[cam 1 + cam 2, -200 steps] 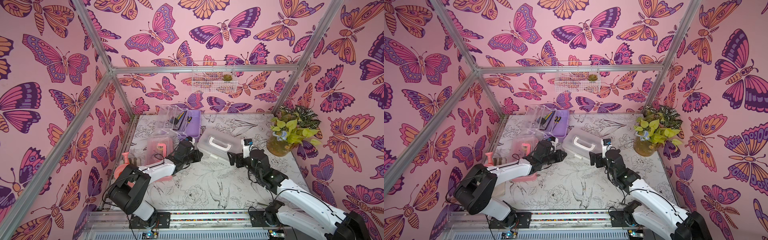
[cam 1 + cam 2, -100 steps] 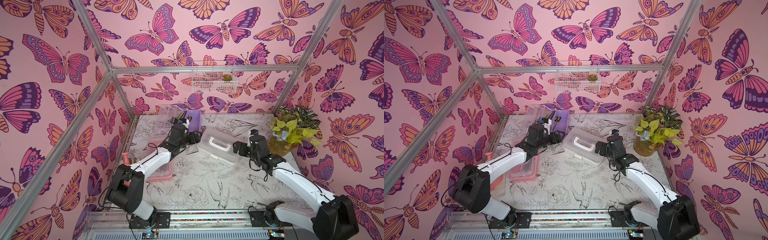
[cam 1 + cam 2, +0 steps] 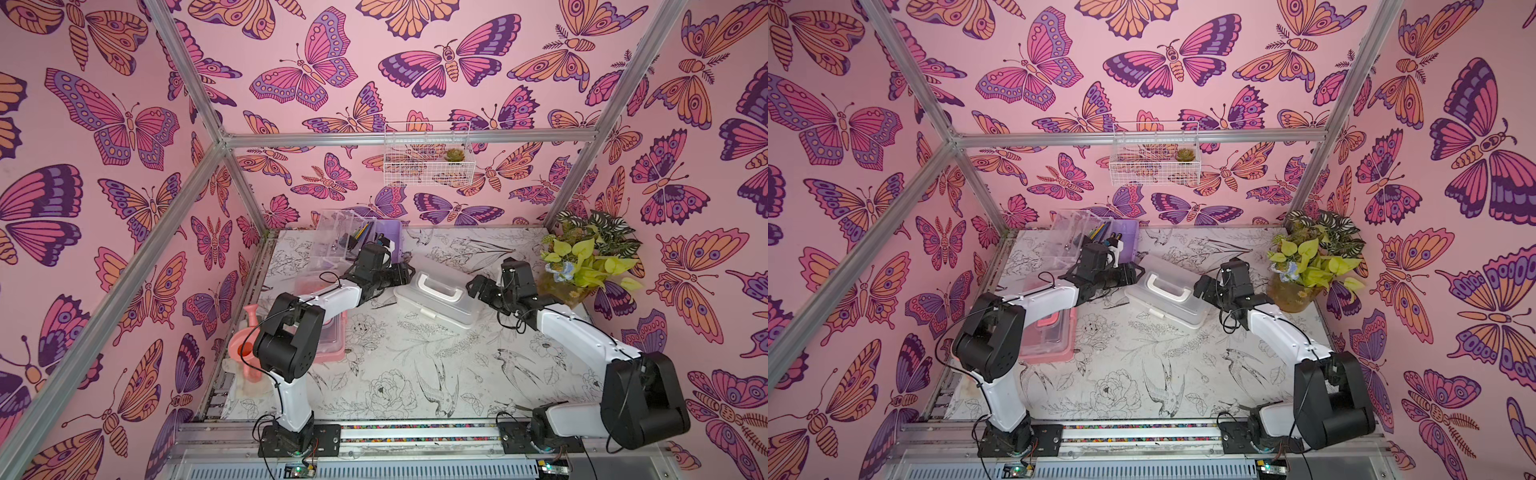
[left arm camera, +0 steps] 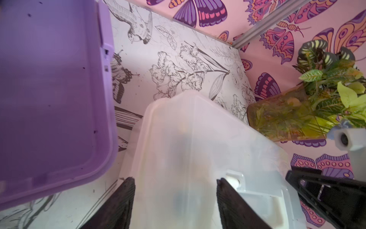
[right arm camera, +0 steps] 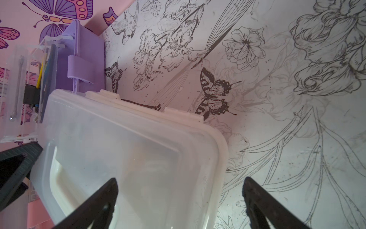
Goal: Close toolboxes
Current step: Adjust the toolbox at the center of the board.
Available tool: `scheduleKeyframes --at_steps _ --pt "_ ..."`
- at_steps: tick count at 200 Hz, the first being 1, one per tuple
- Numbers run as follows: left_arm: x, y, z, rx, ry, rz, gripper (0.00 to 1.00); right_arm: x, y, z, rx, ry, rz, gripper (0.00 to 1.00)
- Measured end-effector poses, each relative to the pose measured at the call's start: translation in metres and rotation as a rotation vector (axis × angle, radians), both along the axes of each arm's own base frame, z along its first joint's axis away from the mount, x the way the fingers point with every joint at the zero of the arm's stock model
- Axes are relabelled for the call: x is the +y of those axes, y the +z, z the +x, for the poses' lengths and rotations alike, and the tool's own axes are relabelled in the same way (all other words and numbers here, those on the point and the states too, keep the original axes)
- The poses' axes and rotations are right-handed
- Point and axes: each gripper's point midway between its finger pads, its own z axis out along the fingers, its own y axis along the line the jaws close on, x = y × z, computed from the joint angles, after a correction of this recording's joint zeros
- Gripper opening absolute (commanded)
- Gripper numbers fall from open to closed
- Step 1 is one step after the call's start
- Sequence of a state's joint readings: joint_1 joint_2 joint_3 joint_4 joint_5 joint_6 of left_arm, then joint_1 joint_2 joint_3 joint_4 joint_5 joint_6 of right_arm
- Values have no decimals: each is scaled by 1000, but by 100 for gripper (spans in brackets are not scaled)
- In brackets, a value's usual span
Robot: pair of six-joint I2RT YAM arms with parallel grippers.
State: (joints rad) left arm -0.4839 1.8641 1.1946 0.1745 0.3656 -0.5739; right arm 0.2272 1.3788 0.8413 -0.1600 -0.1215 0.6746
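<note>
The white toolbox [image 3: 436,301] [image 3: 1169,295] lies mid-table with its lid down and its handle on top. My left gripper [image 3: 405,274] [image 4: 174,181] hangs open at its left end, fingers over the lid [image 4: 188,138]. My right gripper [image 3: 476,286] [image 5: 180,179] is open at the other end, one finger over the lid [image 5: 118,148] and one over bare table. The purple toolbox [image 3: 388,239] [image 4: 49,89] [image 5: 81,57] stands open at the back, its clear lid upright. The pink toolbox [image 3: 332,345] [image 3: 1050,336] sits at the left under my left arm, with its clear lid seemingly down.
A potted plant [image 3: 590,257] [image 4: 316,99] stands at the back right corner, close to my right wrist. A white wire basket [image 3: 428,158] hangs on the back wall. A coral watering can stands by the left wall.
My left gripper has moved a little back by the white toolbox's left end, and its jaws have opened. My right gripper has moved slightly back along the white toolbox.
</note>
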Motion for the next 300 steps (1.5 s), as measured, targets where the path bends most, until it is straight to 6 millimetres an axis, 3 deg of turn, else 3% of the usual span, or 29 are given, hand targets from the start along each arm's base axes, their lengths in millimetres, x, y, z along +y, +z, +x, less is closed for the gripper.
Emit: scheduleKeyframes --at_steps 37,92,133,168,200,226,266,300 --pt "-18 -2 -21 18 -31 -14 64 -6 -1 4 11 4 44 94" --pt "-12 -3 -92 94 -52 -32 64 -6 -2 8 -7 67 36 90" --pt "10 -2 -140 147 -44 -54 63 25 1 25 -27 234 103 87" --pt "31 16 -159 122 1 -64 72 67 6 45 -47 405 174 87" --pt "52 45 -160 30 76 -56 88 121 21 57 -94 558 201 86" --pt "70 52 -153 -10 136 -18 91 145 34 56 -122 631 219 88" --pt "90 64 -118 -45 206 30 91 133 51 56 -191 636 105 90" --pt "90 73 -77 -73 217 44 91 112 77 24 -294 646 1 89"
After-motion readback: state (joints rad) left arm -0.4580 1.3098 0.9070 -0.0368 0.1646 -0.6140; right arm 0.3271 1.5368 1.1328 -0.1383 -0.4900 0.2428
